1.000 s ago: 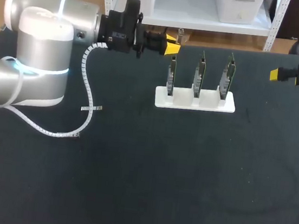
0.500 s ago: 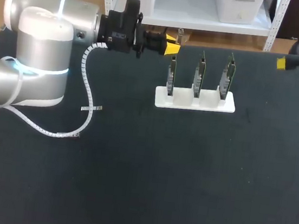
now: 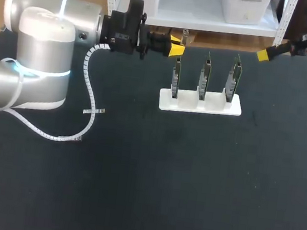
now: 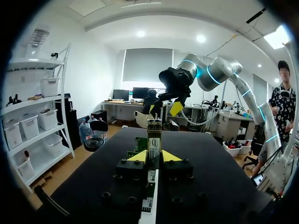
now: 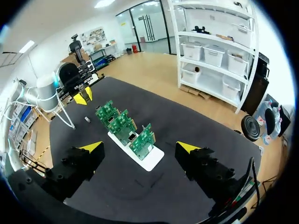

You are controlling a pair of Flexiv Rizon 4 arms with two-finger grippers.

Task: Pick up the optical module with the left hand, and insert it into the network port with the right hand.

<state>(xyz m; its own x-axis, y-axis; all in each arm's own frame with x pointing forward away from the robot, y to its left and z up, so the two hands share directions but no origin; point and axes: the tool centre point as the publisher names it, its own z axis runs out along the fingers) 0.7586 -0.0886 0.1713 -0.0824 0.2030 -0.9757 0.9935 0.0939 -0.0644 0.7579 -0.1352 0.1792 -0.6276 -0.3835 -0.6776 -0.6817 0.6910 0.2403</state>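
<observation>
The table (image 3: 133, 191) bears a white rack (image 3: 199, 105) of three boards at its far middle. The left gripper (image 3: 175, 49), just left of the rack, grasps the module (image 4: 153, 150) upright. The right gripper (image 5: 140, 147), far right, is released and spread wide.

Head: high, behind, looking down; wrists face each other across board rack (image 3: 200, 103)

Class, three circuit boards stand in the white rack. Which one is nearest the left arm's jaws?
The end board on the left arm's side of the white rack, close by those jaws; the middle board and far board stand further along.
</observation>
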